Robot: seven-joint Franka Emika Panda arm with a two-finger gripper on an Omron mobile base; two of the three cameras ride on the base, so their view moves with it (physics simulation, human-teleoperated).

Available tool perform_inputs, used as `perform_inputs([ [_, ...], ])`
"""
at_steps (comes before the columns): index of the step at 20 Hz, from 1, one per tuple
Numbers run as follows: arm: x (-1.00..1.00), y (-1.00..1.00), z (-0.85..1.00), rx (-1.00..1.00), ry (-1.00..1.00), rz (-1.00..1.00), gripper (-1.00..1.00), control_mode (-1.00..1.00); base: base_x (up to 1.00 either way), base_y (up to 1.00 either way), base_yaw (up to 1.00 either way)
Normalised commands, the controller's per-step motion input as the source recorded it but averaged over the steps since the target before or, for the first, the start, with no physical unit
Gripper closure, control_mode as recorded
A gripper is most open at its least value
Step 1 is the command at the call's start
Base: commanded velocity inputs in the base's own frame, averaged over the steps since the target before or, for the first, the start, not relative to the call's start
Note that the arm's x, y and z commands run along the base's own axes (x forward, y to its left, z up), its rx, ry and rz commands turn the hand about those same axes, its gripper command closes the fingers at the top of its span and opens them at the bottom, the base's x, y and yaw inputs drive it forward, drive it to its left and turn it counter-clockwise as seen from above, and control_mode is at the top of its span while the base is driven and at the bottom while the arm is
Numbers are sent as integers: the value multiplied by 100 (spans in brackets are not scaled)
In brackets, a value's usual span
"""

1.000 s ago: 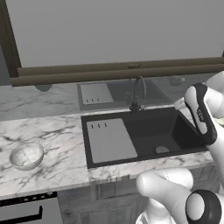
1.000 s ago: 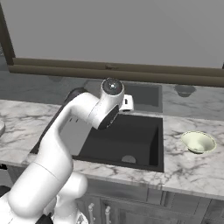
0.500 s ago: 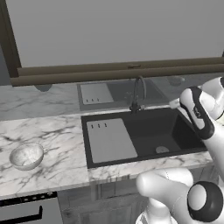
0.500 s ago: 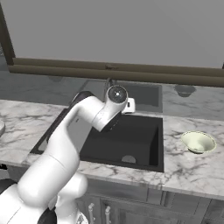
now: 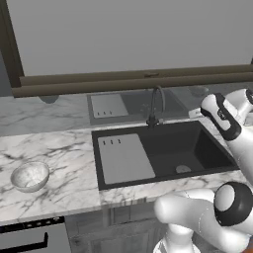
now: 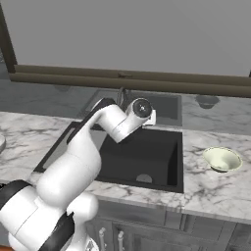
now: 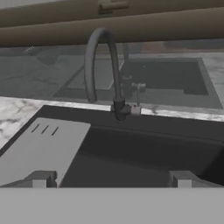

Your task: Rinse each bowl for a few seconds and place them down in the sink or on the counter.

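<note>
The speckled grey-white bowl (image 5: 29, 176) stands on the counter (image 5: 59, 148) left of the sink (image 5: 210, 150). The pale cream bowl (image 6: 221, 159) stands on the counter (image 6: 215, 188) right of the sink (image 6: 164, 149). My gripper (image 7: 111, 180) hangs over the black basin (image 7: 144, 153), open and holding nothing. It faces the dark arched tap (image 7: 103, 65), well apart from it and far from both bowls. The fingertips (image 7: 41, 179) stand wide apart.
A flat grey slotted panel (image 5: 123, 158) covers the left part of the sink. A dark brown ledge (image 5: 133, 81) runs along the wall behind the tap (image 5: 155, 106). The drain (image 6: 143, 178) lies on the basin floor. My arm's upper link arches over the sink's left half in the right base view.
My hand has moved a little forward toward the tap, still open. Both bowls rest where they were.
</note>
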Motion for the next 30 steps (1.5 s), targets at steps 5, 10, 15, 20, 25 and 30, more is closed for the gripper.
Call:
perform_inputs([
  [5, 29, 0, -9, 0, -14, 6, -100, -100, 0, 0, 0],
  [10, 21, 0, -12, 0, -18, 7, -100, -100, 0, 0, 0],
  [15, 13, 0, -12, 0, -20, 6, -100, -100, 0, 0, 0],
  [20, 11, 0, -13, 0, -13, 3, -100, -100, 0, 0, 0],
  [25, 9, 0, -12, 0, -6, 1, -100, -100, 0, 0, 0],
  [30, 14, 0, -9, 0, -7, 2, -100, -100, 0, 0, 0],
])
